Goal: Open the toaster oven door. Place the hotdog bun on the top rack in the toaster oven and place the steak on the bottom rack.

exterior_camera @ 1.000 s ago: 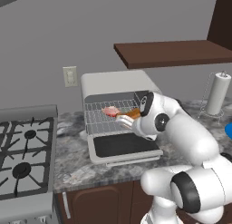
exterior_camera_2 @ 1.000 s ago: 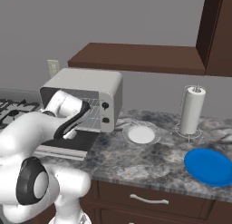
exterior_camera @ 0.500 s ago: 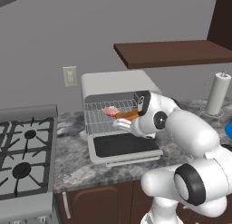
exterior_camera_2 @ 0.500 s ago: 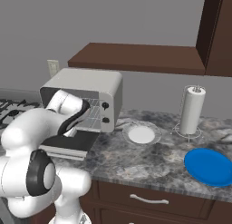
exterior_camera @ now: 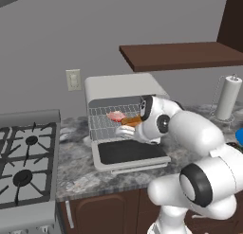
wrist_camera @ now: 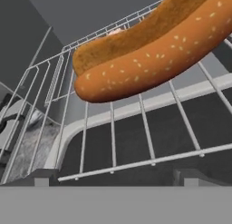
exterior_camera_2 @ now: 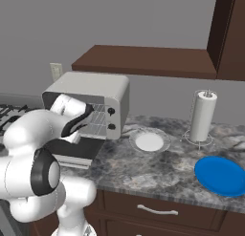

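Observation:
The toaster oven stands on the counter with its door folded down flat. Inside, the hotdog bun lies on a wire rack, and the steak lies just to its left at about the same height. I cannot tell which of the two racks carries them. My gripper is at the oven mouth, just below and in front of the bun. In the hand view the hotdog bun rests on the wires beyond my gripper, which is open with nothing between its fingertips.
A black-grated stove is to the oven's left. Right of the oven stand a white dish, a paper towel roll and a blue plate. A brown shelf hangs above the counter.
The hand has moved a little further into the oven toward the bun. The bun and steak have stayed on the rack, and the jaws remain wide apart.

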You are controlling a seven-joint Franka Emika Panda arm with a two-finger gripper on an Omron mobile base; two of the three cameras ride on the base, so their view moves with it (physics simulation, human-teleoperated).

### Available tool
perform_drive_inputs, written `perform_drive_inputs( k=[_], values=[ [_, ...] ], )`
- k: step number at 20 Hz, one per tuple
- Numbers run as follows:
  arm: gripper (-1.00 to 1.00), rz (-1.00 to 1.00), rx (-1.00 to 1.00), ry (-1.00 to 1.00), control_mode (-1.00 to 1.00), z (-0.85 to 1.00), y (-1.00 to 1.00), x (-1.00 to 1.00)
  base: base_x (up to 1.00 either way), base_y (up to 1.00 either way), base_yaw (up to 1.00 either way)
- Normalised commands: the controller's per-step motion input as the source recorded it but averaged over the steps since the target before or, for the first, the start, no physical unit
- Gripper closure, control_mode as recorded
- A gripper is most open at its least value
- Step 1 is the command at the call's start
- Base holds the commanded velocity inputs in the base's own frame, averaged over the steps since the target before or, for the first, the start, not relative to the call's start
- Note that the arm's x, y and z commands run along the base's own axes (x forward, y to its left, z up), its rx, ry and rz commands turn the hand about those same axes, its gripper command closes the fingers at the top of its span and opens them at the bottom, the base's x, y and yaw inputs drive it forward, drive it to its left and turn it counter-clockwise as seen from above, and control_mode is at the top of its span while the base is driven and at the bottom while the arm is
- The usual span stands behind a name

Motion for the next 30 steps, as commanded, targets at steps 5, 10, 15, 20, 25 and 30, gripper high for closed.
perform_drive_inputs(
  k=[5, 10, 15, 20, 25, 30],
  values=[
    [-1.0, 0.07, -0.04, 0.3, -1.0, 0.59, 0.13, 0.19, 0.0, 0.0, 0.0],
    [-1.0, 0.05, -0.03, 0.27, -1.0, 0.53, 0.1, 0.17, 0.0, 0.0, 0.0],
    [-1.0, 0.04, -0.02, 0.22, -1.0, 0.49, 0.11, 0.24, 0.0, 0.0, 0.0],
    [-1.0, 0.03, -0.01, 0.03, -1.0, 0.43, 0.12, 0.33, 0.0, 0.0, 0.0],
    [-1.0, 0.04, 0.0, 0.0, -1.0, 0.37, 0.12, 0.36, 0.0, 0.0, 0.0],
    [-1.0, 0.07, 0.0, 0.19, -1.0, 0.41, 0.13, -0.12, 0.0, 0.0, 0.0]
  ],
)
